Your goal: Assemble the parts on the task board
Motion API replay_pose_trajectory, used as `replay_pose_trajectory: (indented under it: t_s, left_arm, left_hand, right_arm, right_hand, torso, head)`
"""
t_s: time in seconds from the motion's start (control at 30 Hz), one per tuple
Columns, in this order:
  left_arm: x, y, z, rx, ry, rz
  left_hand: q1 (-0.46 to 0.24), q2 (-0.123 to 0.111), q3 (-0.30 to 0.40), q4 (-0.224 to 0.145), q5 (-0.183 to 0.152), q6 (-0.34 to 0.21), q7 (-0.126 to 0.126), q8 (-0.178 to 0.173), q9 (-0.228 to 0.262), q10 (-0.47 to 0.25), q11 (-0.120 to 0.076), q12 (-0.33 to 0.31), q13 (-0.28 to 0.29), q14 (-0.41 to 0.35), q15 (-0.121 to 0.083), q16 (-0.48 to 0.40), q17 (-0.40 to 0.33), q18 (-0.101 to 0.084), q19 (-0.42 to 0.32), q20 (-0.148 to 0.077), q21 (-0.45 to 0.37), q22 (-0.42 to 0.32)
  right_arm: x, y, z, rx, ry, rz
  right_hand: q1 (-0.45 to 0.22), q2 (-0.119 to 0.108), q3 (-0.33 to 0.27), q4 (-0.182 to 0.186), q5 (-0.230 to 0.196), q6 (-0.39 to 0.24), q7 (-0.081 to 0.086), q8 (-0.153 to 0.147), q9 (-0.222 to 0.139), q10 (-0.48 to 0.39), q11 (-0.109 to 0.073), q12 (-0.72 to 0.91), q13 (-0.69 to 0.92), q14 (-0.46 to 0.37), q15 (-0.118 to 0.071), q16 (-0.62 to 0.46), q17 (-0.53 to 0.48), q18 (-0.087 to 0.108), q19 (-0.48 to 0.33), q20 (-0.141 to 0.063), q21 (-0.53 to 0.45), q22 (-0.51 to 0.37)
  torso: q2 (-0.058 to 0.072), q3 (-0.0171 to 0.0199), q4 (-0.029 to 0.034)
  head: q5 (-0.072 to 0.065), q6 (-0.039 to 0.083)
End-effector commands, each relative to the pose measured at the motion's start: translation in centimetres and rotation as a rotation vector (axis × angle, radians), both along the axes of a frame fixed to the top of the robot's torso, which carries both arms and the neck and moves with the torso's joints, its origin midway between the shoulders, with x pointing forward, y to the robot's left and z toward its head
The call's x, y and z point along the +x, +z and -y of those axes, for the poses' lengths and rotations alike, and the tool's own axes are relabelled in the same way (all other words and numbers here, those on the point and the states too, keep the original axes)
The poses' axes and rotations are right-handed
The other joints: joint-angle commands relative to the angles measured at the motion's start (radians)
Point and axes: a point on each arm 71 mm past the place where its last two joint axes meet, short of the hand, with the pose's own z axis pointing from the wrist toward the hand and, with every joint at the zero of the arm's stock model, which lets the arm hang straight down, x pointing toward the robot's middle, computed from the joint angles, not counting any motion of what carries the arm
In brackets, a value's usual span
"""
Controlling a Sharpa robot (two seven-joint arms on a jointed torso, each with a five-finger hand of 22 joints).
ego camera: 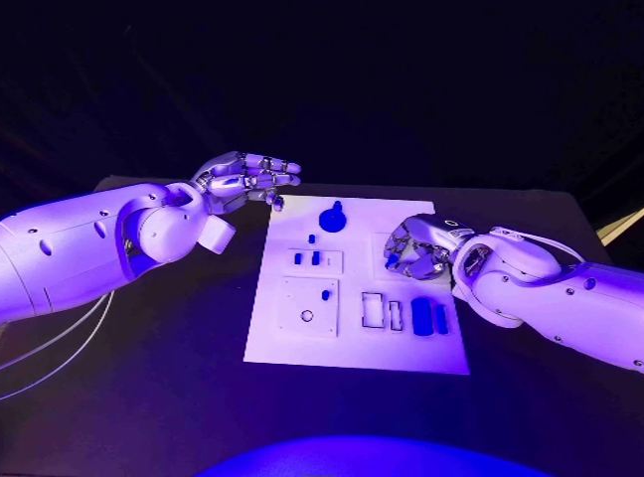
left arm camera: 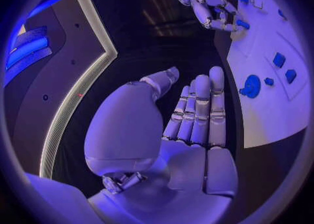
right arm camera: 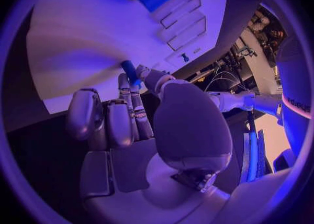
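Observation:
The white task board (ego camera: 354, 343) lies in the middle of the black table. My right hand (ego camera: 419, 246) hovers over its right middle and pinches a small blue peg (right arm camera: 129, 70) between thumb and a finger; the left wrist view also catches this peg (left arm camera: 243, 24). My left hand (ego camera: 243, 179) hangs beyond the board's far left corner, off the board, its fingers (left arm camera: 199, 109) straight with nothing in them. On the board stand a round blue knob (ego camera: 332, 216) at the far end, two small blue blocks (ego camera: 306, 258), and two long blue pieces (ego camera: 431, 317) at the near right.
Empty rectangular slots (ego camera: 373, 310) sit beside the long blue pieces, and a raised square plate with a hole (ego camera: 308, 306) takes the board's near left. Black table (ego camera: 150, 378) surrounds the board on all sides.

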Motion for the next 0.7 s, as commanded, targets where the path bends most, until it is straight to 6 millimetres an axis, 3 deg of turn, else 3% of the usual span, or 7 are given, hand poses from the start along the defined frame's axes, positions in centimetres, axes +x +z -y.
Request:
replay_pose_trajectory:
  t_s: [0.03,0.47,0.7]
  left_arm:
    - [0.0,0.1,0.1,-0.004,-0.006,0.0]
    - [0.0,0.0,0.0,-0.002,-0.004,-0.001]
    - [0.1,0.0,-0.1,-0.001,0.0,-0.001]
  left_hand:
    - [0.0,0.014,-0.026,0.008,-0.002,-0.007,0.007,0.019,-0.011,-0.02,0.001,0.014,-0.009,-0.012,0.001,-0.009,-0.012,-0.016,-0.002,0.0,-0.009,-0.015]
    - [0.001,0.015,-0.026,0.007,-0.002,-0.007,0.007,0.019,-0.012,-0.021,0.001,0.015,-0.009,-0.012,0.001,-0.009,-0.012,-0.016,-0.001,0.0,-0.009,-0.015]
    - [0.001,0.015,-0.026,0.007,-0.002,-0.007,0.007,0.019,-0.012,-0.021,0.001,0.015,-0.009,-0.012,0.001,-0.009,-0.012,-0.016,-0.001,0.0,-0.009,-0.015]
  right_arm:
    - [-0.1,0.0,-0.2,-0.004,0.003,0.004]
    - [-0.5,0.7,0.0,0.038,0.001,0.062]
    - [-1.1,2.8,0.4,0.081,0.008,0.086]
  right_hand:
    - [0.021,0.051,0.077,-0.012,-0.001,0.014,-0.003,0.043,0.035,0.102,-0.03,0.03,0.047,0.023,-0.005,0.016,0.019,-0.011,0.018,-0.004,0.03,0.019]
    - [0.029,0.057,0.106,-0.043,-0.012,0.012,-0.003,0.064,0.062,0.12,-0.034,0.027,0.064,0.025,-0.009,0.019,0.026,-0.015,0.026,-0.01,0.046,0.036]
    - [0.028,0.056,0.108,-0.045,-0.012,0.012,-0.003,0.066,0.064,0.121,-0.034,0.027,0.066,0.025,-0.009,0.019,0.025,-0.016,0.027,-0.01,0.048,0.038]
  torso:
    - [0.0,0.0001,-0.0005]
    - [-0.002,-0.0004,-0.0005]
    - [-0.002,-0.0008,-0.0002]
  head:
    - [0.0,-0.001]
    - [0.0,0.0]
    - [0.002,0.0]
